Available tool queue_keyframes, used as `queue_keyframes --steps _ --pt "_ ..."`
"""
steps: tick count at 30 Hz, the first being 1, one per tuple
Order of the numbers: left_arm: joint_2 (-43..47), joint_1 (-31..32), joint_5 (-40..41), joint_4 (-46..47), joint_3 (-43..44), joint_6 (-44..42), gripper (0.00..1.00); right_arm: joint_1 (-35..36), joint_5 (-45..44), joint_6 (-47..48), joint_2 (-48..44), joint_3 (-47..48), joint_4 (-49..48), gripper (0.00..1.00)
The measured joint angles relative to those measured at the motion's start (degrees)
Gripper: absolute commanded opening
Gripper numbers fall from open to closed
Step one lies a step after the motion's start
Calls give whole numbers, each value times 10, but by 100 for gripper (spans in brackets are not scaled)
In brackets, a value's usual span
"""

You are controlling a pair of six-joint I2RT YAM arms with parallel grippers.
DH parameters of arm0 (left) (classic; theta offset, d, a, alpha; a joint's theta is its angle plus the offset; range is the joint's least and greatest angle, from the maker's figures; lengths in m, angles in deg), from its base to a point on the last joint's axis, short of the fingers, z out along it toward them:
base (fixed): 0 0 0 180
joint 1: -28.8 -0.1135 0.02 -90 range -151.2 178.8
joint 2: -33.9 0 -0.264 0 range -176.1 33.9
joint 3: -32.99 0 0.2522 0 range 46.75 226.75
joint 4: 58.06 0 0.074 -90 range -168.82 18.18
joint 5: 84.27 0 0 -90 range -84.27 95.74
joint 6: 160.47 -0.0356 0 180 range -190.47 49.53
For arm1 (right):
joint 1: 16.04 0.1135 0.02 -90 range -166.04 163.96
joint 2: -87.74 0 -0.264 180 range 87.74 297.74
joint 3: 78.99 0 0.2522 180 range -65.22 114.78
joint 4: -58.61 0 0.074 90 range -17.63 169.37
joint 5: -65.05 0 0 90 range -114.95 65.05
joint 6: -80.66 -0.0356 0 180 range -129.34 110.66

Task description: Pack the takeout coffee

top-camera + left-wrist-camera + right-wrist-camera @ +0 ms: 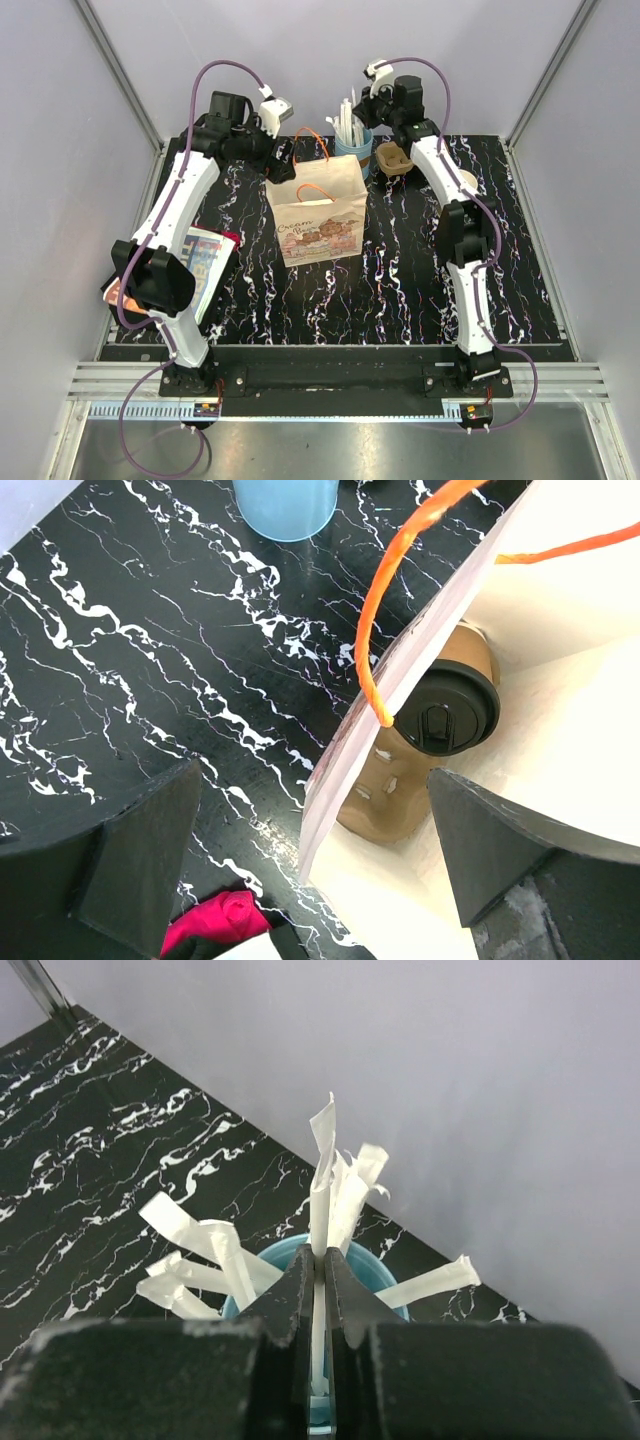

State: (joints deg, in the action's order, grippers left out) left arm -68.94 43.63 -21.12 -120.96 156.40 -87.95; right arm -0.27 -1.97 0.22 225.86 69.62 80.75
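At table's back left: left gripper [312, 800] spread wide, empty, at mouth of paper bag [318, 215]. Takeout coffee [448, 712], lidded, already inside bag. Right gripper [322, 1290] pinched on wrapped white stick [322, 1180] in light-blue cup [365, 1257]; stick likely still to pack.

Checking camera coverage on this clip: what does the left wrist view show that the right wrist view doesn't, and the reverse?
Only the left wrist view: the takeout coffee, black lid facing the camera, inside the paper bag with its orange handle, and the open left gripper at the bag's mouth. Only the right wrist view: the right gripper shut on a white wrapped stick standing in the light-blue cup. Both: that cup and the black marbled table.
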Motion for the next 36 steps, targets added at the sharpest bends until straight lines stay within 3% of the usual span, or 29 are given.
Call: queue_keyframes --steps 20,29,36 --pt "24 0 10 23 -23 25 99 -13 -54 37 -93 -3 65 0" --pt "66 0 46 30 -22 40 99 -13 -46 85 -292 -40 138 0" --pt "130 0 60 29 -22 42 99 -10 39 94 -446 -50 221 0"
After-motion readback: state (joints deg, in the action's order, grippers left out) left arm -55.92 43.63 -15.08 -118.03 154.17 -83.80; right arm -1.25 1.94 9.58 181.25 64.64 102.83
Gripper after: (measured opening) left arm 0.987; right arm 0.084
